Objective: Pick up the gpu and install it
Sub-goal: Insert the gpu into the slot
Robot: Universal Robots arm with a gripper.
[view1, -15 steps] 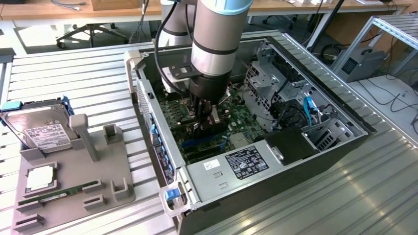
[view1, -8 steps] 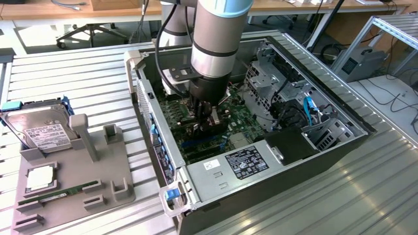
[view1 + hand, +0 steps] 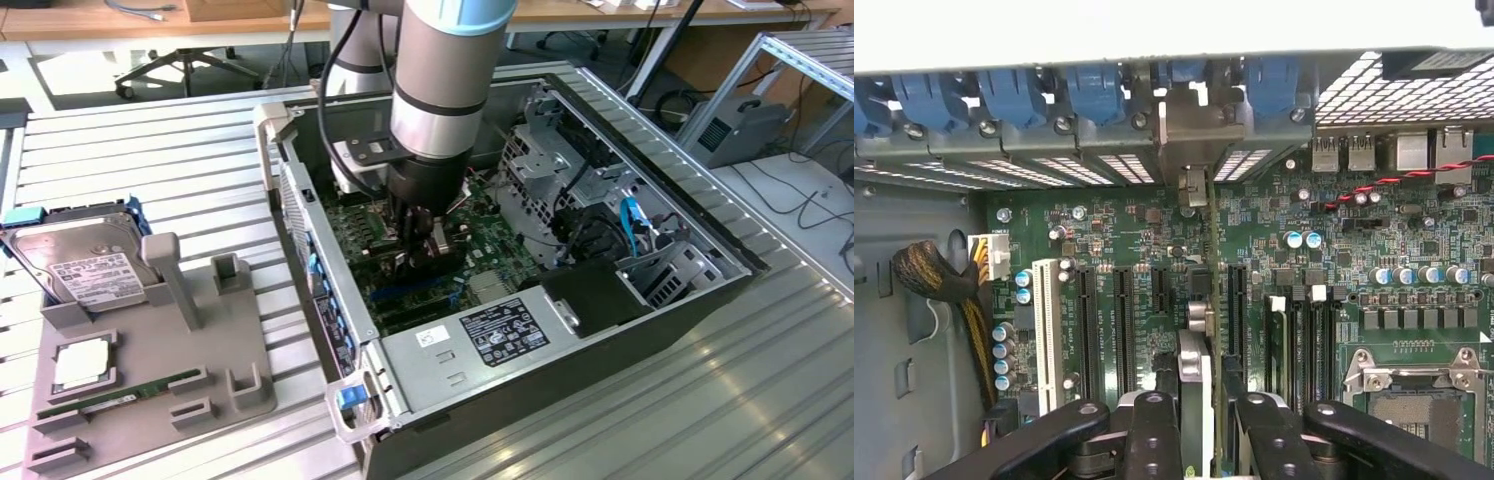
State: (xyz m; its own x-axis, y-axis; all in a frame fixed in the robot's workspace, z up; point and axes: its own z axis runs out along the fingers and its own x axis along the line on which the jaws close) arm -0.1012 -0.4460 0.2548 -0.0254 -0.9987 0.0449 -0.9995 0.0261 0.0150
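My gripper [image 3: 422, 248] reaches down into the open computer case [image 3: 441, 375], over the green motherboard [image 3: 501, 245]. Its black fingers [image 3: 1154, 435] are shut on the gpu [image 3: 1196, 370]. In the wrist view I see the card edge-on between the fingers as a thin upright board. Its pale metal bracket [image 3: 1189, 135] meets the case's rear slot openings, below the blue clips [image 3: 1094, 90]. The card's lower edge lines up with a long black expansion slot [image 3: 1235, 305]; whether it sits in the slot I cannot tell. The gripper [image 3: 1212, 435] hides most of the card.
A grey holder tray [image 3: 147, 400] lies at the exterior view's left, carrying a silver hard drive [image 3: 83, 265], a square chip [image 3: 83, 362] and a green memory stick [image 3: 120, 395]. Inside the case are the drive cage [image 3: 561, 170], a power supply [image 3: 514, 335], braided cables [image 3: 934, 280] and an open CPU socket [image 3: 1414, 395].
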